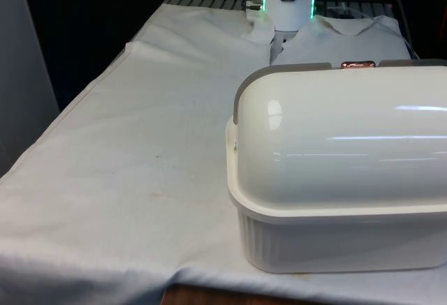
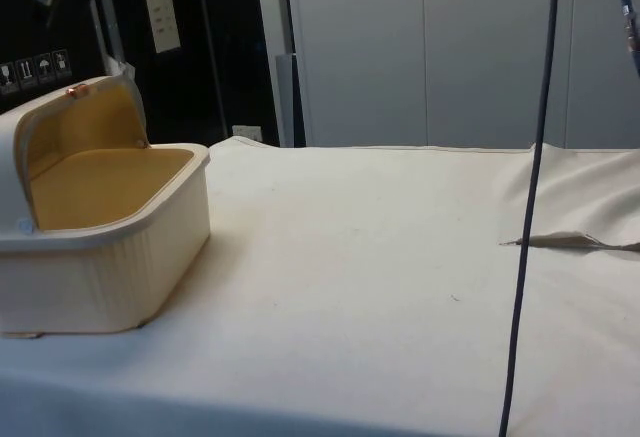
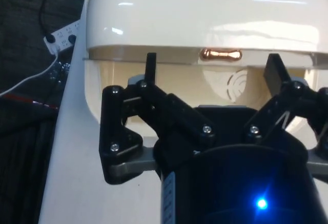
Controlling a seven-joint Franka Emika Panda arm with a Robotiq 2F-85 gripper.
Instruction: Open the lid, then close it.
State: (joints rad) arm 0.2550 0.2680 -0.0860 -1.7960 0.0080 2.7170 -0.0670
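Note:
A cream bread box [image 1: 335, 246] stands at the front view's right, near the table's front edge, with its back to that camera. Its domed roll-top lid [image 1: 335, 130] is rolled back, and a copper handle [image 1: 358, 64] sits at the top edge. In the side view the lid [image 2: 55, 117] is up and the yellowish inside [image 2: 110, 182] lies bare. My gripper [image 3: 212, 64] is open and holds nothing. Its black fingers [image 3: 151, 65] stand wide apart before the opening, just under the copper handle [image 3: 220, 55] without touching it.
The white cloth [image 1: 140, 158] covers the table, with free room on the front view's left. A dark cable [image 2: 530, 207] hangs down in the side view, with a cloth fold [image 2: 570, 242] beside it. Off the table edge lie a power strip and wires [image 3: 56, 34].

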